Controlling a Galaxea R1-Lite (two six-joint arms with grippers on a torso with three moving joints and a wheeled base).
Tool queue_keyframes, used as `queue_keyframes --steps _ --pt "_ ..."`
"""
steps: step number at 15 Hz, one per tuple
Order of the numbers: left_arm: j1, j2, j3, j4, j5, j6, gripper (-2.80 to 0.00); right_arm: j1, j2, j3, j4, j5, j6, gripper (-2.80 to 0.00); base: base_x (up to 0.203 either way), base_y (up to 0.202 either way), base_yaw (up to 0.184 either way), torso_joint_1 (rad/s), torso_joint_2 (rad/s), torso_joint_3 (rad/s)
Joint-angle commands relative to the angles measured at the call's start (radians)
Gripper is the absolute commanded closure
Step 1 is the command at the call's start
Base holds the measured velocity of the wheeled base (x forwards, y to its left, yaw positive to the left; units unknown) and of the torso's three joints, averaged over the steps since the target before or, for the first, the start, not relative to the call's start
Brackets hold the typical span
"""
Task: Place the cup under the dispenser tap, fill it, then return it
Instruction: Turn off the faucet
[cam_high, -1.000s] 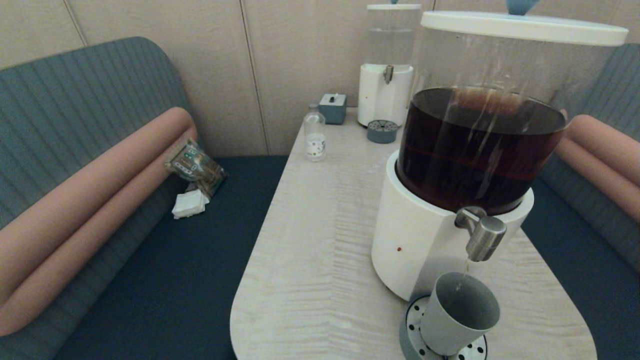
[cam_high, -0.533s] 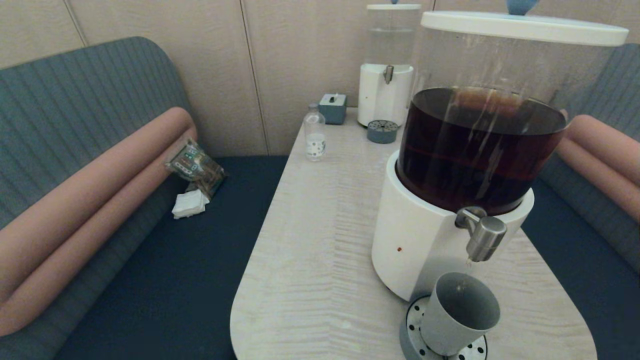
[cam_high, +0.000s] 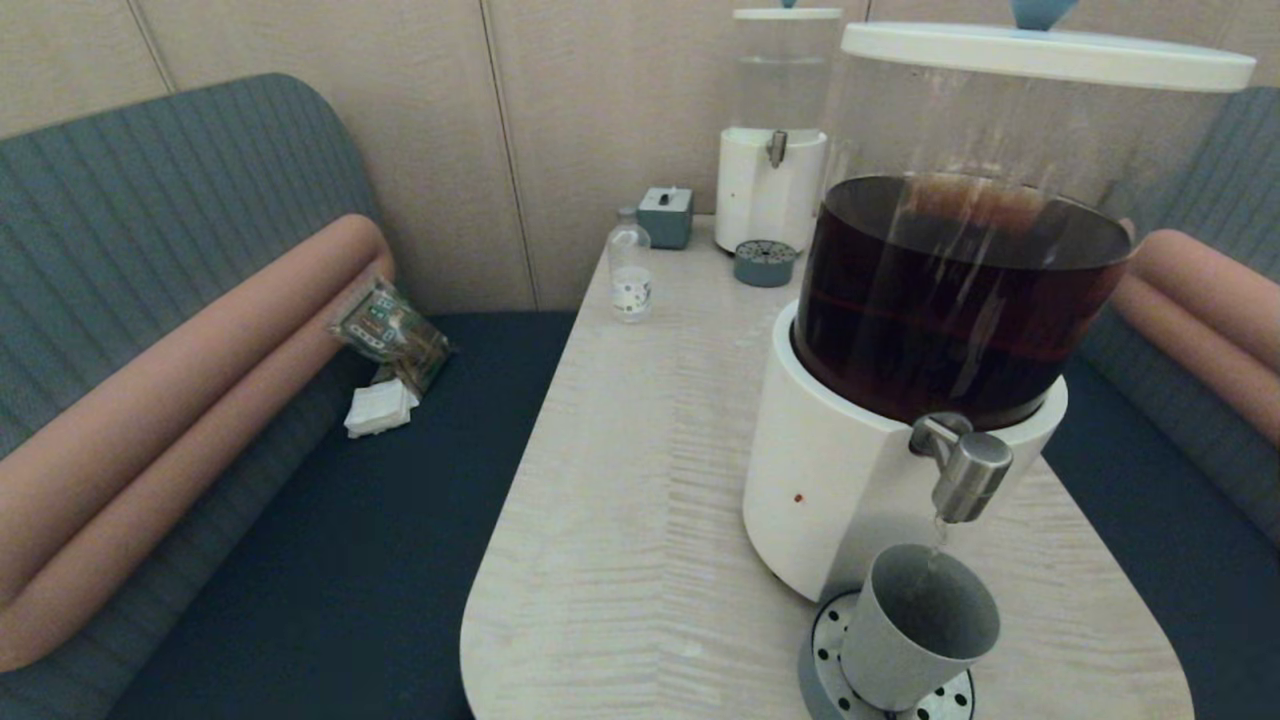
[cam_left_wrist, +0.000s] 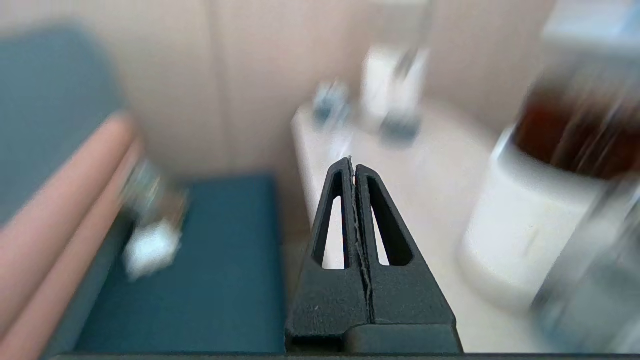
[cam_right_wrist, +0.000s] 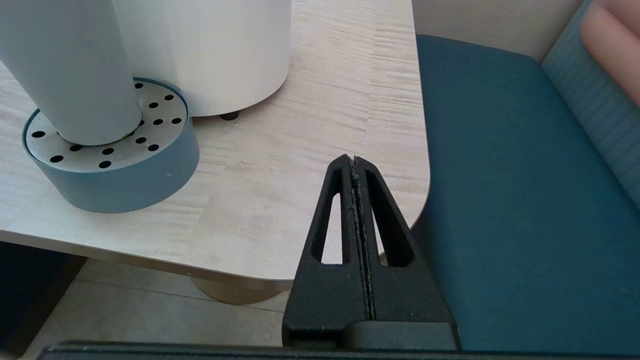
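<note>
The grey-green cup (cam_high: 915, 630) stands tilted-looking on the round perforated drip tray (cam_high: 822, 640), directly below the steel dispenser tap (cam_high: 968, 478) of the big white-based dispenser (cam_high: 830, 480) with dark brown liquid. A thin trickle falls from the spout into the cup. In the right wrist view the cup (cam_right_wrist: 70, 70) rests on the tray (cam_right_wrist: 125, 185). My right gripper (cam_right_wrist: 353, 159) is shut and empty, low off the table's near right corner. My left gripper (cam_left_wrist: 354, 162) is shut and empty, off the table's near left side. Neither gripper shows in the head view.
At the table's far end stand a smaller clear-liquid dispenser (cam_high: 770, 190), its grey drip tray (cam_high: 764, 263), a grey box (cam_high: 666, 216) and a small clear bottle (cam_high: 630, 270). Blue benches flank the table (cam_high: 620, 500); a packet (cam_high: 390, 335) and napkins (cam_high: 380, 408) lie on the left one.
A thin trickle still falls from the tap into the cup. The cup and dispenser have stayed in place.
</note>
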Motion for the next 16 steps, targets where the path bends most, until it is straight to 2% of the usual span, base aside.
queue_keyframes --steps 1,3,4,5,7,9,10,13,14,16 --pt "-0.001 0.288 -0.219 -0.008 -0.025 -0.035 0.0 0.0 -0.002 0.009 0.0 0.001 -0.001 0.0 0.0 0.0 0.0 0.0 0.0 0.0" --pt "-0.003 0.448 -0.386 -0.035 -0.088 -0.111 0.0 0.0 -0.002 0.009 0.0 0.001 -0.001 0.0 0.0 0.0 0.0 0.0 0.0 0.0" --pt "-0.003 0.504 -0.431 -0.044 -0.135 -0.139 0.0 0.0 -0.002 0.01 0.0 0.001 -0.001 0.0 0.0 0.0 0.0 0.0 0.0 0.0" --pt "-0.009 0.555 -0.458 -0.05 -0.203 -0.151 0.0 0.0 -0.002 0.009 0.0 0.001 -0.001 0.0 0.0 0.0 0.0 0.0 0.0 0.0" --pt "-0.032 0.632 -0.481 -0.054 -0.415 -0.161 0.0 0.0 -0.002 0.009 0.0 0.001 -0.001 0.0 0.0 0.0 0.0 0.0 0.0 0.0" --pt "-0.05 0.69 -0.503 -0.04 -0.562 -0.155 0.0 0.0 -0.002 0.009 0.0 0.001 -0.001 0.0 0.0 0.0 0.0 0.0 0.0 0.0" --pt "-0.086 0.711 -0.528 -0.023 -0.588 -0.144 0.0 0.0 -0.002 0.009 0.0 0.001 -0.001 0.0 0.0 0.0 0.0 0.0 0.0 0.0" --pt "-0.218 0.758 -0.591 0.096 -0.598 -0.073 0.0 0.0 -0.002 0.009 0.0 0.001 -0.001 0.0 0.0 0.0 0.0 0.0 0.0 0.0" --pt "-0.257 0.779 -0.614 0.135 -0.597 -0.039 0.0 0.0 -0.002 0.009 0.0 0.001 -0.001 0.0 0.0 0.0 0.0 0.0 0.0 0.0" --pt "-0.273 0.834 -0.703 0.235 -0.587 0.072 0.0 0.0 -0.002 0.009 0.0 0.001 -0.001 0.0 0.0 0.0 0.0 0.0 0.0 0.0"
